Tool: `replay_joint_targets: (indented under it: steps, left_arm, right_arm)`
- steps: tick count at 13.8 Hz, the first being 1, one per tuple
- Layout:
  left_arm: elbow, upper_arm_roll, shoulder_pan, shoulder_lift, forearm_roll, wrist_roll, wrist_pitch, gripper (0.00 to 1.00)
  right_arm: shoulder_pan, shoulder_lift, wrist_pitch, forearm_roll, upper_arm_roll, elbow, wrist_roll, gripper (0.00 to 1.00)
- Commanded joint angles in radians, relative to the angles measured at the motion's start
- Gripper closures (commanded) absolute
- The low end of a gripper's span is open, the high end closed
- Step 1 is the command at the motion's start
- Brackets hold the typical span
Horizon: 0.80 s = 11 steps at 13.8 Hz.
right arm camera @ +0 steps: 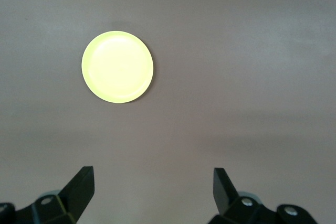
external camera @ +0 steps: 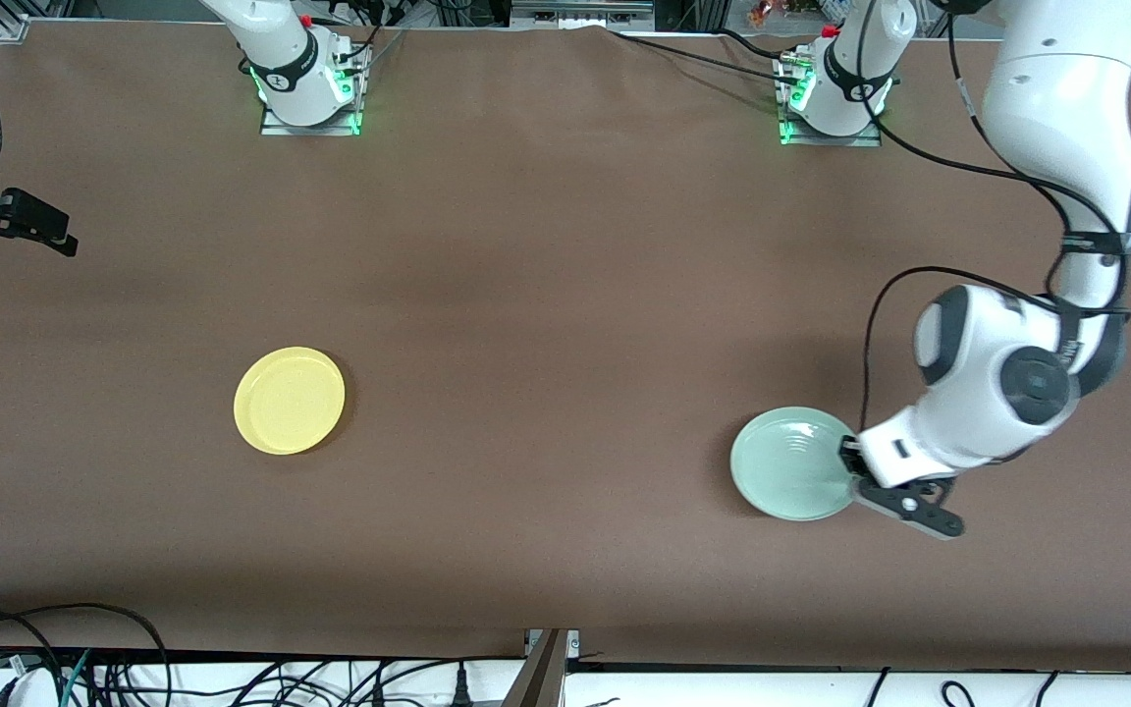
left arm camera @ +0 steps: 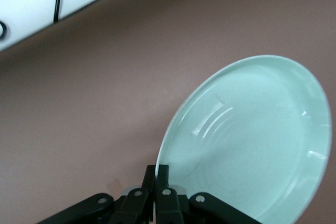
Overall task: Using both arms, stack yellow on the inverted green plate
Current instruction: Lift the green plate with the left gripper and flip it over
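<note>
The pale green plate lies toward the left arm's end of the table, its ringed face showing to the front camera. My left gripper is shut on the plate's rim on the side toward the left arm's end. In the left wrist view the two fingers pinch the edge of the green plate, which looks tilted against the brown table. The yellow plate lies flat and alone toward the right arm's end. My right gripper hangs open and empty over that end of the table; the right wrist view shows the yellow plate well away from the right gripper.
Brown cloth covers the whole table. The two arm bases stand along the edge farthest from the front camera. Loose cables run below the nearest table edge. A wide bare stretch separates the two plates.
</note>
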Motion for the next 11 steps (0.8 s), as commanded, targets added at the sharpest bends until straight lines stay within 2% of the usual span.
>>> replay_joint_targets:
  steps: [1,3,6,9,11]
  left_arm:
    - [0.103,0.028,-0.115,0.066,0.187,-0.160,0.000,1.00]
    - [0.155,0.050,-0.203,0.111,0.345,-0.284,0.000,1.00]
    - [0.223,0.180,-0.385,0.160,0.567,-0.430,-0.002,1.00]
    - [0.255,0.333,-0.534,0.204,0.606,-0.483,-0.002,1.00]
    - [0.287,0.364,-0.574,0.237,0.608,-0.484,-0.002,1.00]
  right_arm:
    - [-0.007,0.004,-0.010,0.006,0.002,0.009,0.002,0.00]
    - [-0.008,0.004,-0.010,0.006,0.002,0.009,0.002,0.00]
    - [-0.008,0.004,-0.010,0.006,0.002,0.009,0.002,0.00]
    - [-0.008,0.004,-0.011,0.006,0.002,0.009,0.002,0.00]
    - [-0.008,0.004,-0.011,0.006,0.002,0.009,0.002,0.00]
